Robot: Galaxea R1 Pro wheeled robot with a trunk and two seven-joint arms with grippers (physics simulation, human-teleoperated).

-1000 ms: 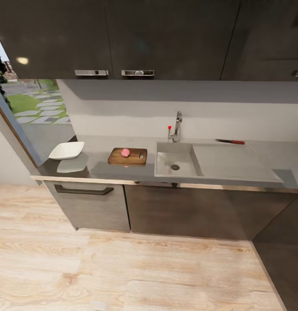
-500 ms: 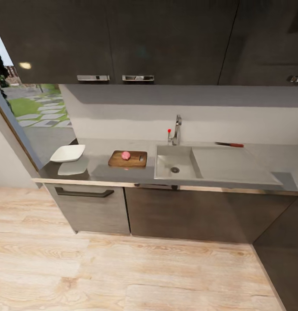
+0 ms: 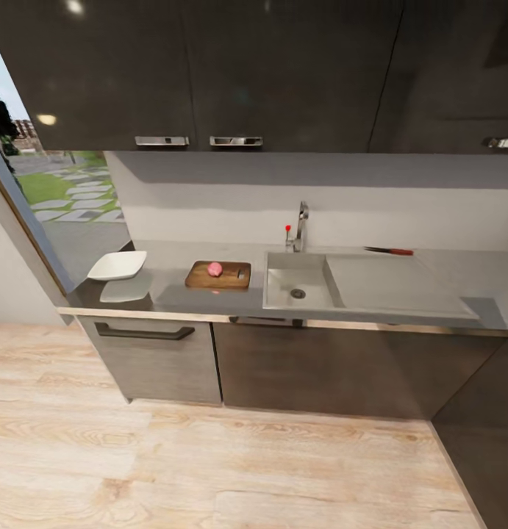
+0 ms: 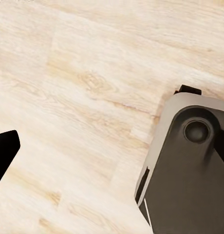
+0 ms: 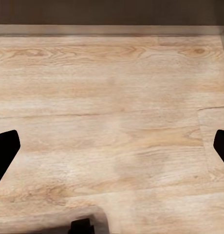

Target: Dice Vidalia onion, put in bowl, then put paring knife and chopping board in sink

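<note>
In the head view the pink-red Vidalia onion (image 3: 215,269) rests on the brown chopping board (image 3: 231,278), which lies on the grey countertop (image 3: 169,295) just left of the sink (image 3: 283,283). The basin holds nothing but its drain. The paring knife (image 3: 390,251) lies behind the drainboard by the wall, red handle to the right. The white bowl (image 3: 118,265) stands at the countertop's left end. In the wrist views both grippers hang over wooden floor, away from the counter. My right gripper (image 5: 112,151) is open and holds nothing. My left gripper (image 4: 112,156) shows both fingers, wide apart.
A chrome tap (image 3: 302,224) with a tiny red knob (image 3: 288,228) stands behind the basin. Dark cabinets hang above the counter and a drawer handle (image 3: 143,334) sticks out below. Wooden floor (image 3: 209,463) lies between me and the counter. My grey base (image 4: 190,170) shows under the left wrist.
The whole head view has shifted: the counter sits slightly lower and smaller, so the camera moved back or tilted. Onion, board, knife and bowl keep their places on the counter.
</note>
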